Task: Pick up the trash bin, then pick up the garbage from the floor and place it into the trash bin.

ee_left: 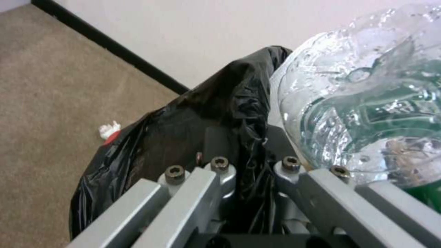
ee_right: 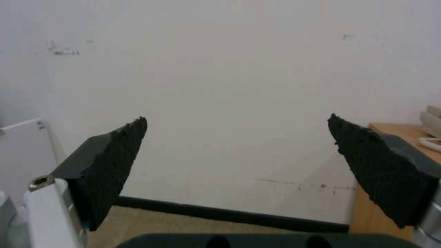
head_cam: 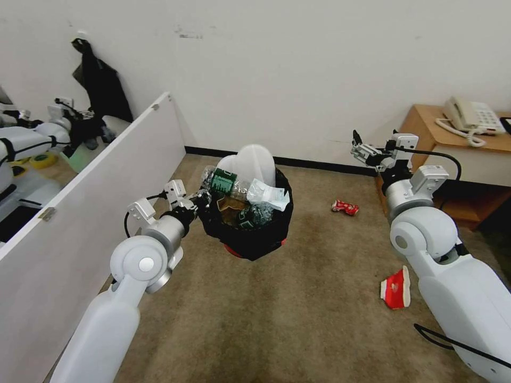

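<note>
Beige carpet [head_cam: 298, 298] runs to a white wall with a black skirting strip. From the left gripper [head_cam: 204, 199] outward: its fingers are clamped on the black bag at the rim of the trash bin [head_cam: 250, 242], which hangs clear of the carpet, red showing under the bag. The bin is heaped full: a clear bottle with a green label [head_cam: 221, 180], white slippers [head_cam: 254, 162], a pale mask [head_cam: 269, 196]. The right gripper [head_cam: 357, 148] is raised near the wall with its dark pads [ee_right: 110, 165] spread wide and nothing between them. On the carpet lie a crushed red can [head_cam: 345, 207] and a red-white carton [head_cam: 396, 289]. A wooden desk [head_cam: 426, 127] with a telephone [head_cam: 471, 117] stands at the right.
</note>
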